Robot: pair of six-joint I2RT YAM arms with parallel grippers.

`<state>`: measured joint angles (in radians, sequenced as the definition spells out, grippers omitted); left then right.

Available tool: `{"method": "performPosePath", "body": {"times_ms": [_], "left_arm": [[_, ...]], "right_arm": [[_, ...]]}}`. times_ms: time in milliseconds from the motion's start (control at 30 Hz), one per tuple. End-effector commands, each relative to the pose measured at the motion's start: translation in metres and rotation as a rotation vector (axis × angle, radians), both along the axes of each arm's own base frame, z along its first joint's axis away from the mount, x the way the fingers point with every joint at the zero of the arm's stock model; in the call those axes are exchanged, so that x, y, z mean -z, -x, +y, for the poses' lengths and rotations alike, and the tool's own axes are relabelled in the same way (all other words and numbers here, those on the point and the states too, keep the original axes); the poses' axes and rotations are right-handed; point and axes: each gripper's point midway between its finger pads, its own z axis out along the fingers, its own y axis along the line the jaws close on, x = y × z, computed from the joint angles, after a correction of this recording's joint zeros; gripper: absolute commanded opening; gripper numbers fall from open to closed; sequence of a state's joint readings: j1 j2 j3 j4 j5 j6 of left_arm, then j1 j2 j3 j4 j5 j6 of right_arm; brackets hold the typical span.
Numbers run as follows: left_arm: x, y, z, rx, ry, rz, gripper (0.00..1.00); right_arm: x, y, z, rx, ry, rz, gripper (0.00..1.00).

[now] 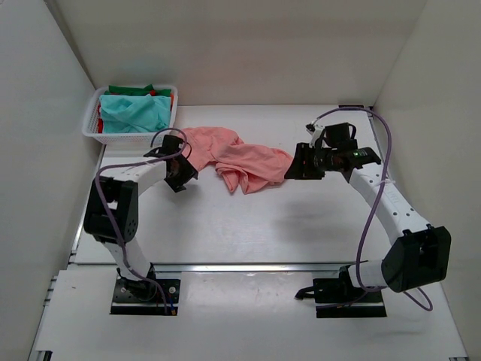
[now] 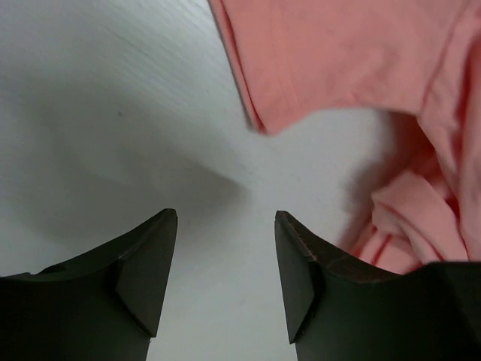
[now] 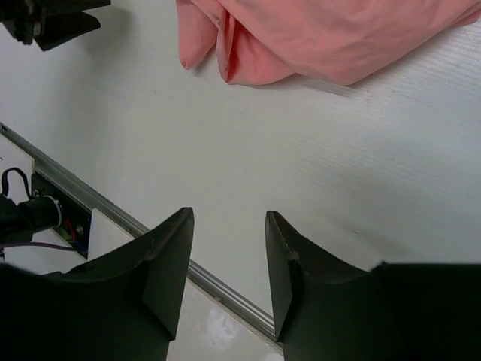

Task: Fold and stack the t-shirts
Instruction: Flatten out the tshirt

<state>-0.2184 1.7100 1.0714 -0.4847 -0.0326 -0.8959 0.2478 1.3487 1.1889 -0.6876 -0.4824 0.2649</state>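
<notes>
A salmon-pink t-shirt (image 1: 239, 159) lies crumpled on the white table between my two grippers. It shows at the top of the left wrist view (image 2: 353, 60) and of the right wrist view (image 3: 323, 34). My left gripper (image 1: 183, 174) is open and empty just left of the shirt's left end; its jaws stand apart over bare table (image 2: 225, 226). My right gripper (image 1: 293, 170) is open and empty at the shirt's right end (image 3: 228, 226). Teal (image 1: 135, 113), green (image 1: 129, 90) and red (image 1: 164, 93) shirts lie in the basket.
A white lattice basket (image 1: 171, 113) stands at the back left corner against the wall. White walls close in the table on left, back and right. A metal rail (image 1: 248, 266) runs along the table's near edge.
</notes>
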Motion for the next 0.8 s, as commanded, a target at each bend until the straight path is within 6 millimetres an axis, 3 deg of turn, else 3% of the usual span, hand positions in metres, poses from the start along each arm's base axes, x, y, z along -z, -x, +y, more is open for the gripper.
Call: {"method": "performPosePath", "body": {"times_ms": [0,133,367,400,600,633,767], "left_arm": [[0.000,-0.020,0.014,-0.104,-0.071,-0.019,0.65],[0.006,-0.036,0.025,-0.181,-0.120,-0.028,0.65],[-0.008,-0.063,0.047,-0.249,-0.165,-0.106,0.64],[-0.004,-0.064,0.049,-0.251,-0.165,-0.092,0.64],[-0.007,-0.077,0.079,-0.308,-0.255,-0.076,0.66],[-0.008,-0.079,0.091,-0.338,-0.260,-0.079,0.68],[-0.008,-0.095,0.104,-0.331,-0.281,-0.089,0.63]], "right_arm": [[-0.005,0.004,0.002,-0.016,-0.026,-0.038,0.41],[0.000,0.011,-0.004,-0.003,-0.032,-0.025,0.41],[0.004,0.015,-0.017,0.027,-0.022,-0.004,0.42],[0.005,0.014,-0.018,0.024,-0.024,-0.001,0.41],[0.004,0.014,-0.021,0.033,-0.023,-0.004,0.42],[0.006,0.016,-0.020,0.035,-0.026,0.005,0.42],[0.011,0.017,-0.023,0.036,-0.023,0.016,0.42]]}}
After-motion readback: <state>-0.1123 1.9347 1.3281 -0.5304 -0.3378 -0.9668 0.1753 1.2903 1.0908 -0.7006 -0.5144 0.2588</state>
